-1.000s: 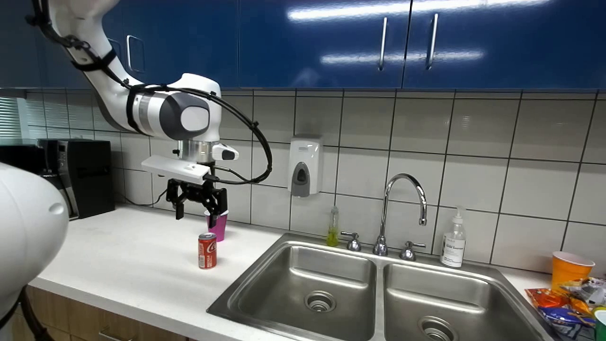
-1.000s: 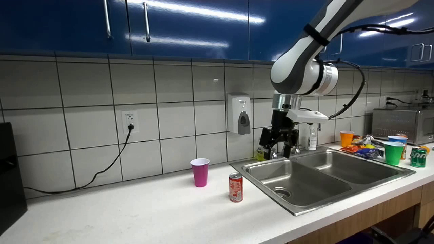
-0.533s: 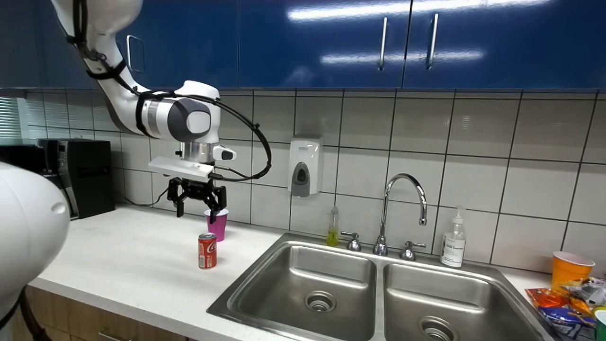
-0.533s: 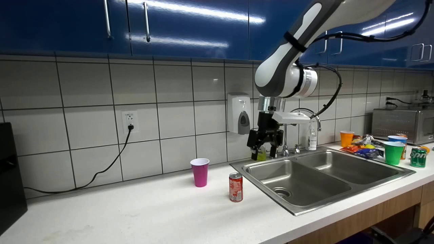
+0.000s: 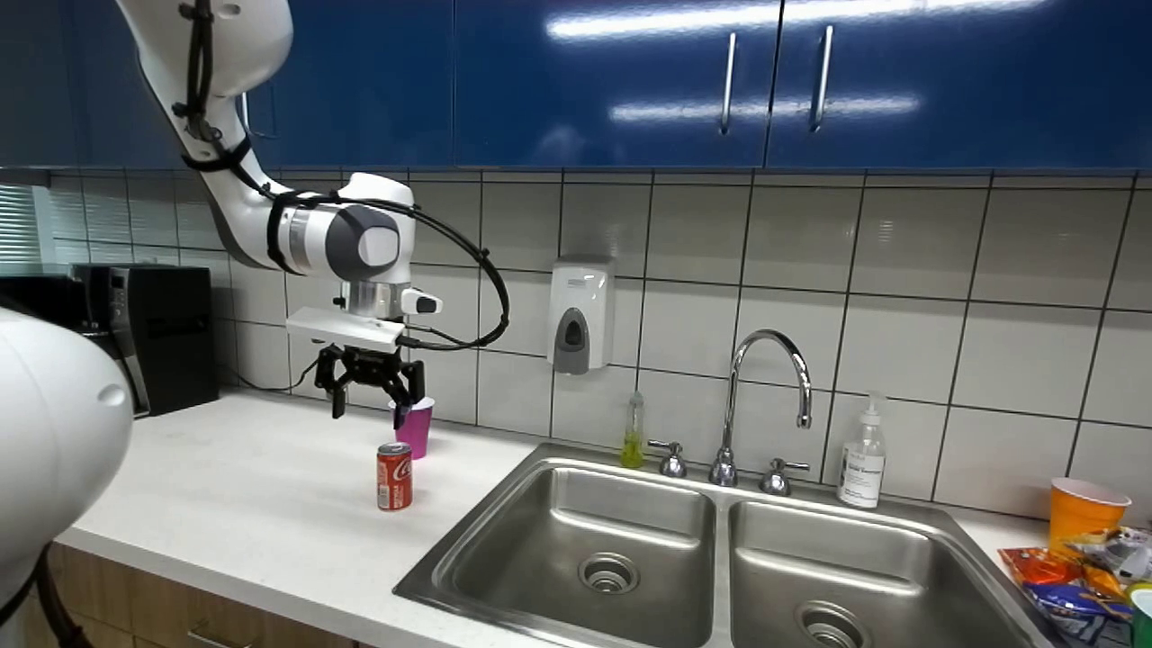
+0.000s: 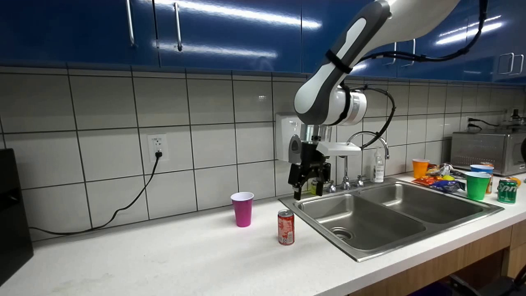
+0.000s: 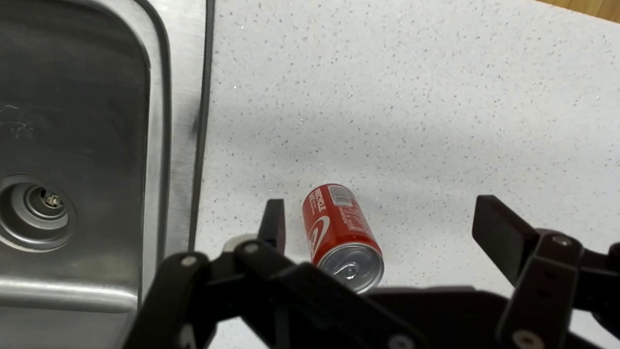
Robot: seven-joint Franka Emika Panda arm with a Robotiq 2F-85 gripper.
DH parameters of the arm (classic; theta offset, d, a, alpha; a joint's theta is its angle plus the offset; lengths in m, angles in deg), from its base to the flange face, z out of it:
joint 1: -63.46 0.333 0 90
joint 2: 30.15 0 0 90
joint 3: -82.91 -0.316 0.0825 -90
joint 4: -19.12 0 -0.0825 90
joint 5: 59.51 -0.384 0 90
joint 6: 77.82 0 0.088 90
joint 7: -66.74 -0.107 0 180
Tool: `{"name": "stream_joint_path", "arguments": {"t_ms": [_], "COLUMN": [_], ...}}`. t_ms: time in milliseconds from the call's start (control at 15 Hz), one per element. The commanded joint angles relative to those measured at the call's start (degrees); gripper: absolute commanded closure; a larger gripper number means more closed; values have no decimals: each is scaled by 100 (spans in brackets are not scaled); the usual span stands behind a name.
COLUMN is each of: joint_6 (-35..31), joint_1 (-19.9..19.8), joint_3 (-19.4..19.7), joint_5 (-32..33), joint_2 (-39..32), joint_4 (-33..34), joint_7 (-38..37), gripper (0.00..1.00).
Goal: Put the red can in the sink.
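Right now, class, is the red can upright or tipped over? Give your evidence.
Upright: in both exterior views the red can stands on the counter, silvery top facing up.

red can [image 7: 342,236] near sink [image 7: 185,121]

Red can [image 7: 334,220] splashed with white! Black gripper [image 5: 369,416], silvery sink [image 5: 723,549], magenta cup [image 6: 243,211] rimmed white, grey-speckled white counter [image 7: 387,106], blue cupboards [image 5: 612,81]!

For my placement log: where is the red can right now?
In both exterior views, the red can stands upright on the counter, left of the sink, with the pink cup nearby, closer to the wall.
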Motion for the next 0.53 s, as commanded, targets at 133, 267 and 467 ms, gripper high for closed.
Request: {"name": "stream_joint_path", "arguments": {"t_ms": [133,267,467], "joint_6": [-44,-74,-125], "joint_1": [-201,-235,-268], "joint_3": [-132,-140,-161], "joint_5": [-47,-28,12], "joint_2": [-457,-565,-729], "joint_4": [356,428,557], "joint_7": [134,120,105], "gripper": [0,0,0]}}
